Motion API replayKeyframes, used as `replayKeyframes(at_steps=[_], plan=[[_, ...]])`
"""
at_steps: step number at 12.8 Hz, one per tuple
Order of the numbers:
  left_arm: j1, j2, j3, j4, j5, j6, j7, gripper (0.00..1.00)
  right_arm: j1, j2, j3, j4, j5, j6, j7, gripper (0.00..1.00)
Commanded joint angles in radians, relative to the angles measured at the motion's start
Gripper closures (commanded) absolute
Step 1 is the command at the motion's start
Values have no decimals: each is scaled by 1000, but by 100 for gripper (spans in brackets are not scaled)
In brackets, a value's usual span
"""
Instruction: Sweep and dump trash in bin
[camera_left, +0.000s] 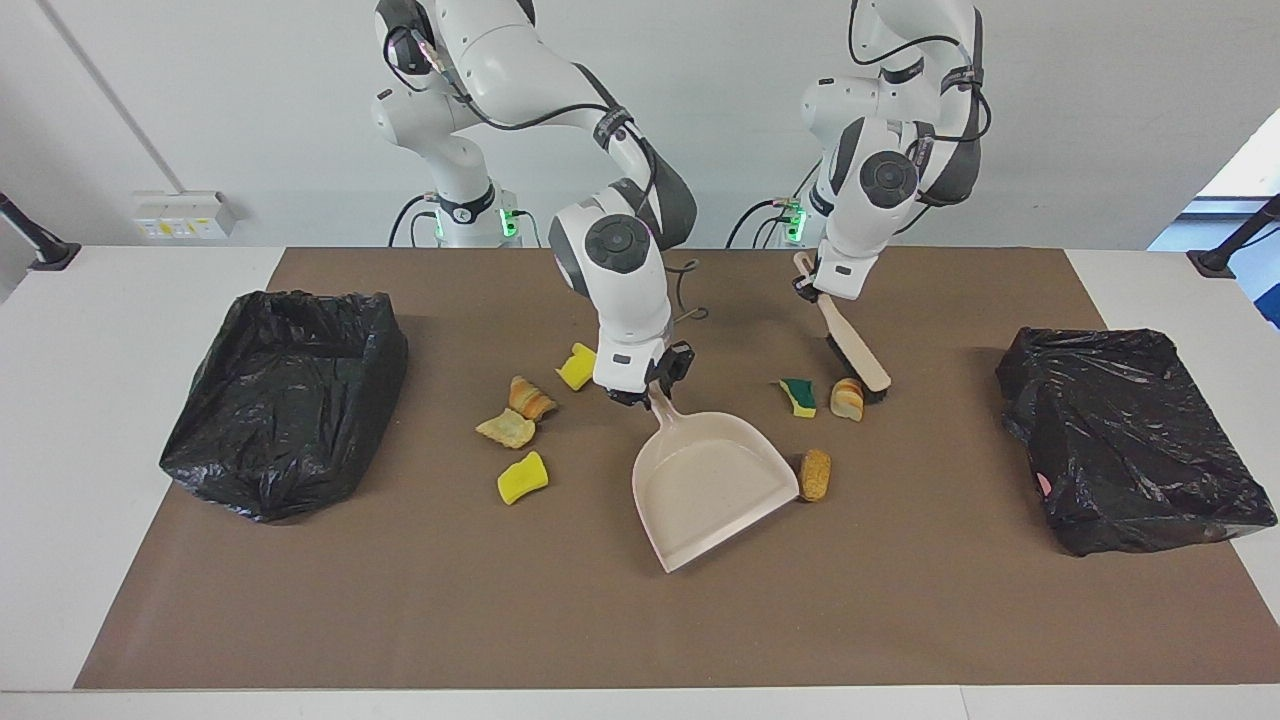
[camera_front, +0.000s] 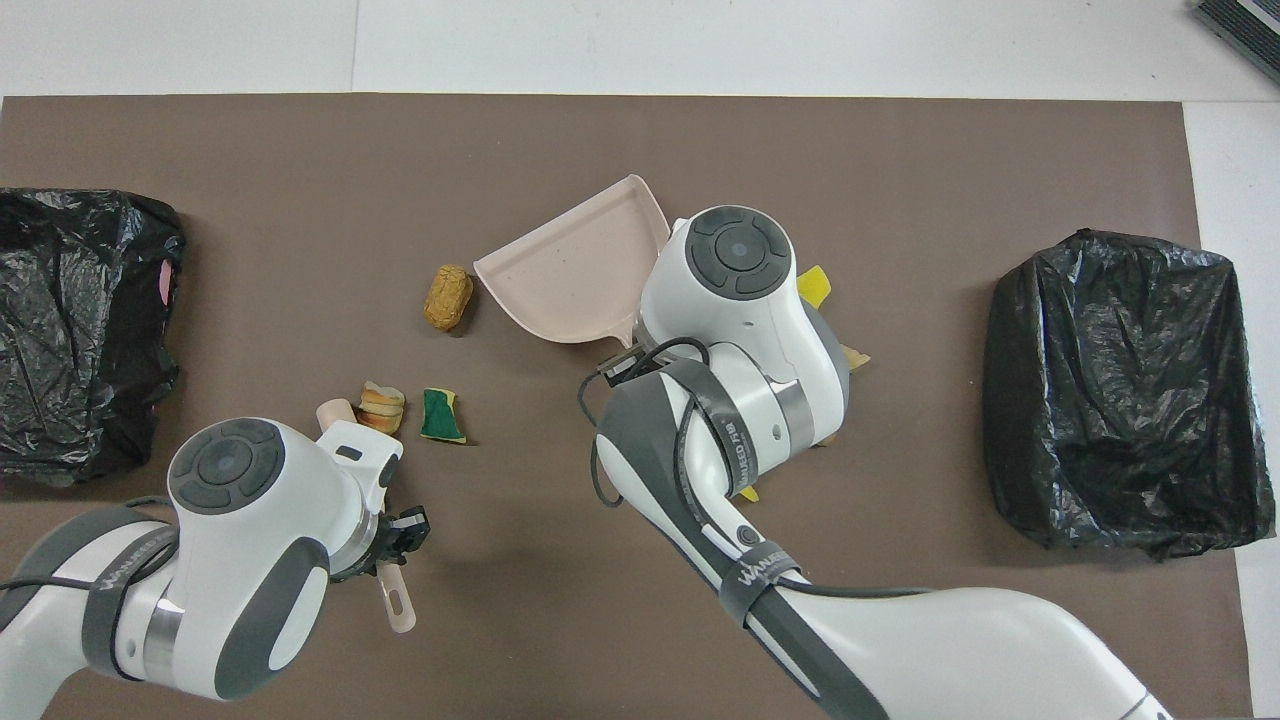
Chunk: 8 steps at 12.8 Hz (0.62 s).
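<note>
Middle of the surface (camera_left: 620, 630) is crowded: dustpan (camera_left: 708, 480) lies angled there, one bread chunk (camera_left: 814, 474) touching its rim. Four scraps (camera_left: 522, 478) cluster toward the right arm's end of it. Brush (camera_left: 852, 345) slants down against another chunk (camera_left: 846, 398), green sponge (camera_left: 798, 395) just beside. I see open mat along the edge farthest from the robots, and between scraps and each black bag (camera_left: 285, 400).
</note>
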Motion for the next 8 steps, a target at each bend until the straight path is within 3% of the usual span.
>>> replayKeyframes(at_steps=[1,4,8], plan=[[-15,29,-10,4,-76,99,-28,100,-62,-121,9,-88,-12,-56,-187,100],[-18,80,-18,66,-119,113,-17,100,-92,-160,11,-98,-100,-134,-382,100],[-9,72,-21,64,-119,82,71,100,-101,-199,9,-176,-134,-138,-677,100]])
